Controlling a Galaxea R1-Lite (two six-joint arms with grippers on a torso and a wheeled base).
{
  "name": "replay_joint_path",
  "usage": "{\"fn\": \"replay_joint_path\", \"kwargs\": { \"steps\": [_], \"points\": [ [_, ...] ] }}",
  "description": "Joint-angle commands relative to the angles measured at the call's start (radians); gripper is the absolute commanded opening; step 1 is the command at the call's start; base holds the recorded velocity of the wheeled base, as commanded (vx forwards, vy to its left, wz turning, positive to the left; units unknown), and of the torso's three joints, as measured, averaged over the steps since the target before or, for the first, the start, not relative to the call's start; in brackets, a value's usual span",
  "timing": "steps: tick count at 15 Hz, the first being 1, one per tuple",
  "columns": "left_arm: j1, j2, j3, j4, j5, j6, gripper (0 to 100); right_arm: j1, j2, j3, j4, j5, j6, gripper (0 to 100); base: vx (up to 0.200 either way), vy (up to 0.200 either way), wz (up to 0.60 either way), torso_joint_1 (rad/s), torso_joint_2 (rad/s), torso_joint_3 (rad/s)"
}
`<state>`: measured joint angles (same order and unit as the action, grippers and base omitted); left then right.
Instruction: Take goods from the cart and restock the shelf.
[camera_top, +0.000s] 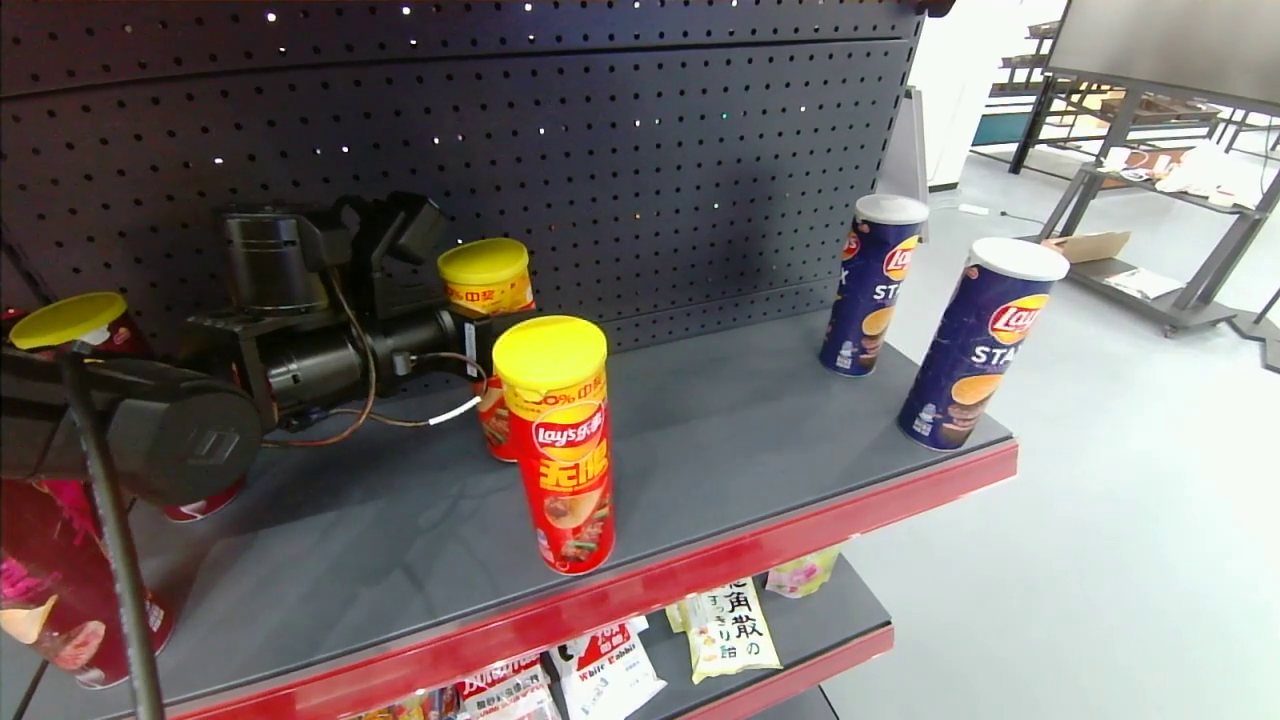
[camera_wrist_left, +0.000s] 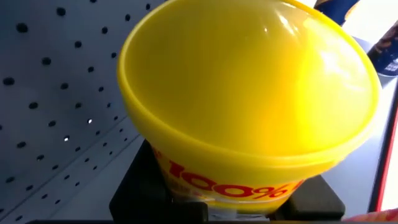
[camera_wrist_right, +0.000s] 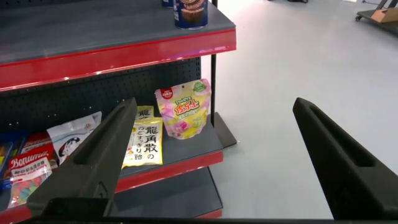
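A red chips can with a yellow lid (camera_top: 487, 275) stands on the grey shelf (camera_top: 750, 430) close to the pegboard back wall. My left gripper (camera_top: 487, 345) is shut on its body below the lid. In the left wrist view the yellow lid (camera_wrist_left: 249, 81) is close up, with black fingers (camera_wrist_left: 140, 190) pressed against both sides of the can. A second red can (camera_top: 560, 450) stands in front of it near the shelf's red edge. My right gripper (camera_wrist_right: 217, 162) hangs open with nothing in it, in front of the lower shelf (camera_wrist_right: 180, 152).
Two blue cans (camera_top: 872, 290) (camera_top: 980, 345) stand at the shelf's right end. Another yellow-lidded can (camera_top: 70, 320) and a red can (camera_top: 50, 590) are at the left. Snack bags (camera_wrist_right: 183, 115) lie on the lower shelf. Open floor (camera_top: 1100, 550) lies to the right.
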<state>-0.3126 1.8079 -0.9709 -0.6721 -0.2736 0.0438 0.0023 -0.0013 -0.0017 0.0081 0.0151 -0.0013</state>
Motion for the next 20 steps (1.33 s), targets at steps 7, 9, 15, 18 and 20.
{"fn": "replay_joint_path", "kwargs": {
  "steps": [7,9,15,18,20],
  "points": [
    [0.001,0.056,-0.003,-0.057,0.001,-0.001,0,0.001,0.001,0.000,0.001,0.000,-0.002,100,0.000,0.000,0.00,0.000,0.00,0.000],
    [0.001,0.056,0.001,-0.053,-0.001,0.001,0,0.001,0.001,0.000,0.000,0.000,0.000,100,0.000,0.000,0.00,0.000,0.00,0.000],
    [0.003,0.056,0.001,-0.047,-0.002,-0.002,0,0.001,0.001,0.000,0.000,0.000,0.000,100,0.000,0.000,0.00,0.000,0.00,0.000],
    [0.003,0.056,0.006,-0.047,-0.002,-0.001,0,0.001,0.001,0.000,0.001,0.000,0.000,100,0.000,0.000,0.00,0.000,0.00,0.000],
    [0.004,0.054,0.003,-0.047,-0.002,-0.002,100,0.001,0.001,0.000,0.000,0.000,-0.002,100,0.000,0.000,0.00,0.000,0.00,0.000]
  ]
}}
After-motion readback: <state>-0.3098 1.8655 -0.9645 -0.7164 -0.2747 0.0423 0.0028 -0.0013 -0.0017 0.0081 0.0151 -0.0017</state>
